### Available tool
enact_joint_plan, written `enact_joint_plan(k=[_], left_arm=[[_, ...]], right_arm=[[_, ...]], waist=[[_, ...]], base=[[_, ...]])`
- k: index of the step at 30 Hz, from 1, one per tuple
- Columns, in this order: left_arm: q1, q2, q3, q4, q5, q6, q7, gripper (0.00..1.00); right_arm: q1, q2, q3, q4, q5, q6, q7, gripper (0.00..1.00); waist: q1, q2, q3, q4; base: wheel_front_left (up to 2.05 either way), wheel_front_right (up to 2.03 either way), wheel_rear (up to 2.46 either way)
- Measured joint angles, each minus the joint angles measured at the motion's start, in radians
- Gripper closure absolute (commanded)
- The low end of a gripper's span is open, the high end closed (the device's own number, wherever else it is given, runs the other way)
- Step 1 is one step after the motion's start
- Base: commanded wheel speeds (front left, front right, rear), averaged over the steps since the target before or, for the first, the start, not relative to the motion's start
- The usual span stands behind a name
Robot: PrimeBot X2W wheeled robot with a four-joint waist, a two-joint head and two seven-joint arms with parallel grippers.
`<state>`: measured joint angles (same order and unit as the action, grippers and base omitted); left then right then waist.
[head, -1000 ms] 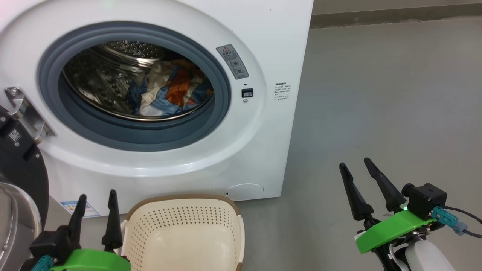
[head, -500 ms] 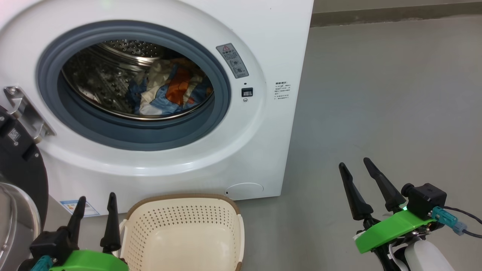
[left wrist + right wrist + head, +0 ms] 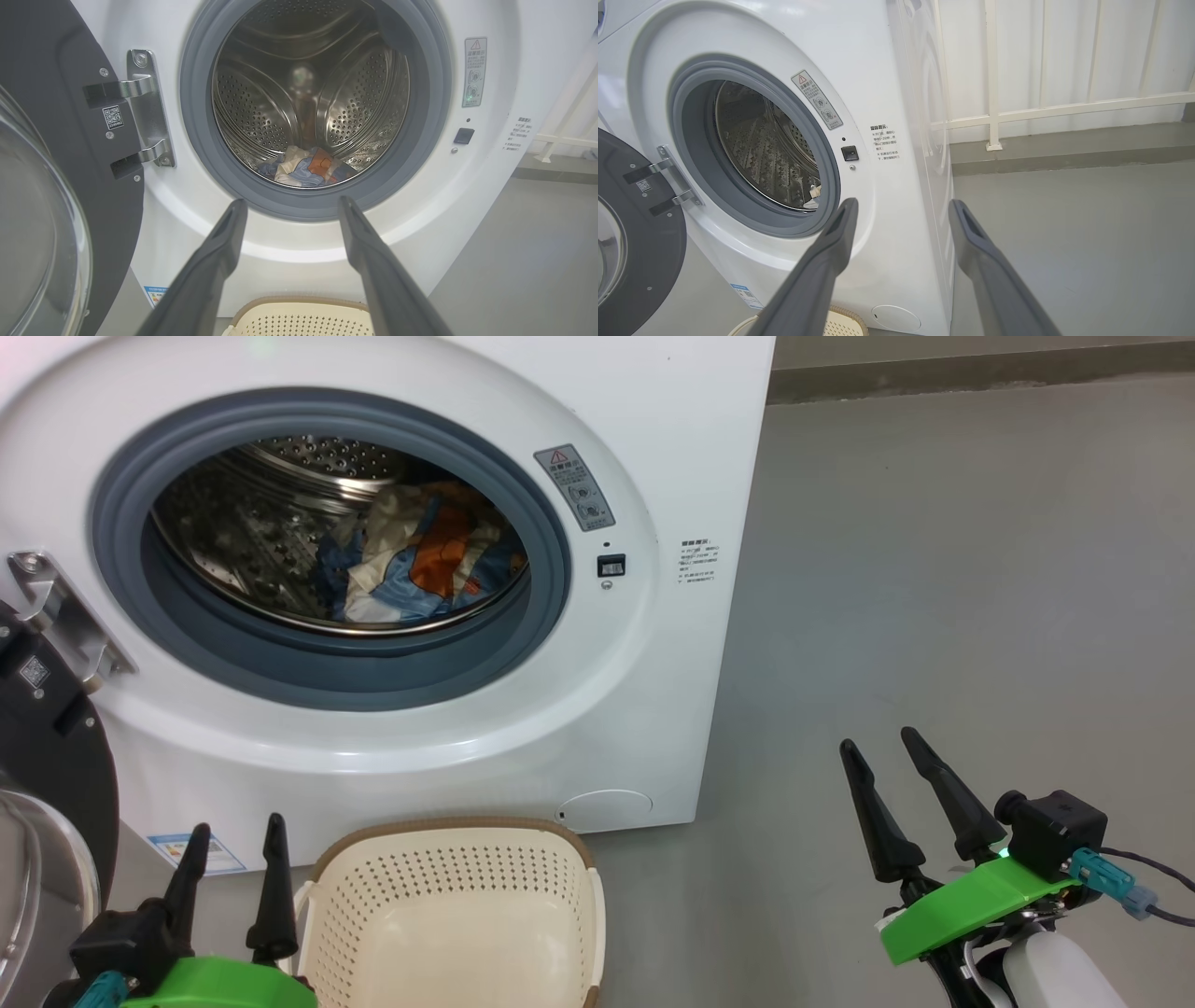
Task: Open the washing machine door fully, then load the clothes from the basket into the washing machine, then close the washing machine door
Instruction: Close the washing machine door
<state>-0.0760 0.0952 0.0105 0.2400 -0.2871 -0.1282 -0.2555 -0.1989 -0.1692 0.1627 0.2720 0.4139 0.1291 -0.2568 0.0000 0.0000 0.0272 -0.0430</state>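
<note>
The white washing machine (image 3: pixel 691 448) stands with its black washing machine door (image 3: pixel 51 747) swung wide to the left on a steel hinge (image 3: pixel 145 107). The clothes (image 3: pixel 420 565), blue, cream and orange, lie inside the steel drum (image 3: pixel 261 107). In front of the machine sits the cream basket (image 3: pixel 448 905), with nothing inside where it shows. My left gripper (image 3: pixel 238 840) hangs open just left of the basket. My right gripper (image 3: pixel 882 747) is open over bare floor to the right of the machine. Both hold nothing.
Grey floor (image 3: pixel 980 569) stretches to the right of the machine. A white railing (image 3: pixel 1041 109) and a low kerb run behind it. The open door takes up the space at the far left (image 3: pixel 635 261).
The left gripper has sunk slightly lower in the head view. The right gripper, clothes and basket stay where they were.
</note>
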Motion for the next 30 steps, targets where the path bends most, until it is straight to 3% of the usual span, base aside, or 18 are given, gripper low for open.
enact_joint_plan(k=[17, 30], left_arm=[[0.000, -0.002, 0.005, -0.011, 0.000, 0.000, 0.000, 0.00], [0.001, -0.002, 0.004, -0.015, 0.000, 0.000, 0.000, 0.00]], right_arm=[[0.000, 0.000, 0.001, 0.003, 0.000, 0.000, 0.000, 0.00], [0.000, 0.000, 0.000, 0.004, 0.000, 0.000, 0.000, 0.00]], waist=[[0.0000, 0.0000, -0.003, -0.001], [0.0000, 0.0000, -0.004, -0.002]], base=[[-0.15, 0.12, 0.03], [-1.69, 1.51, 0.18]])
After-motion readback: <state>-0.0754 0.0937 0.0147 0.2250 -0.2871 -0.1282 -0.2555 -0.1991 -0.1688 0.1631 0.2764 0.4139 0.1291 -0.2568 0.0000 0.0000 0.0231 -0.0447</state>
